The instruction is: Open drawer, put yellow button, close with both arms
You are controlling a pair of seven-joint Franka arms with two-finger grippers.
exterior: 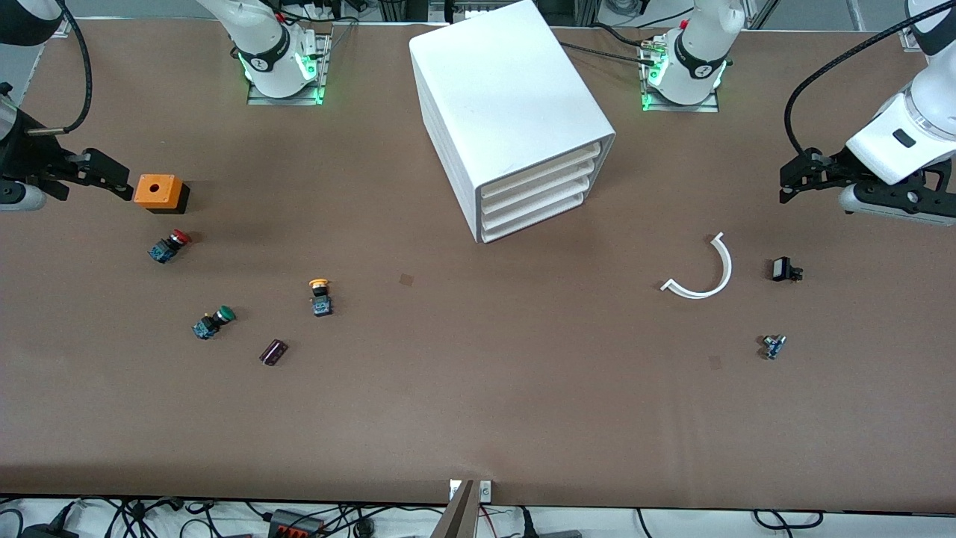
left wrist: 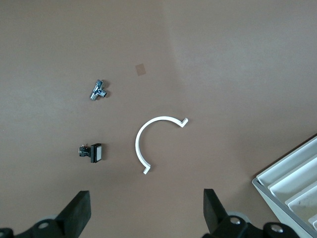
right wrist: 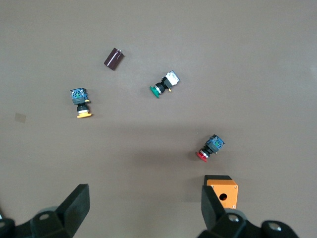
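Drawer [exterior: 539,173] shut, topmost of 4 in the white cabinet [exterior: 500,97] mid-counter. Yellow button [exterior: 320,297] lying on the counter [exterior: 478,403] toward the right arm's end from the cabinet and nearer the front camera, between green button [exterior: 213,322] and cabinet. Left gripper [left wrist: 146,210] and right gripper [right wrist: 143,210] both spread wide, grasping nothing, waiting above the counter's ends well apart from the cabinet.
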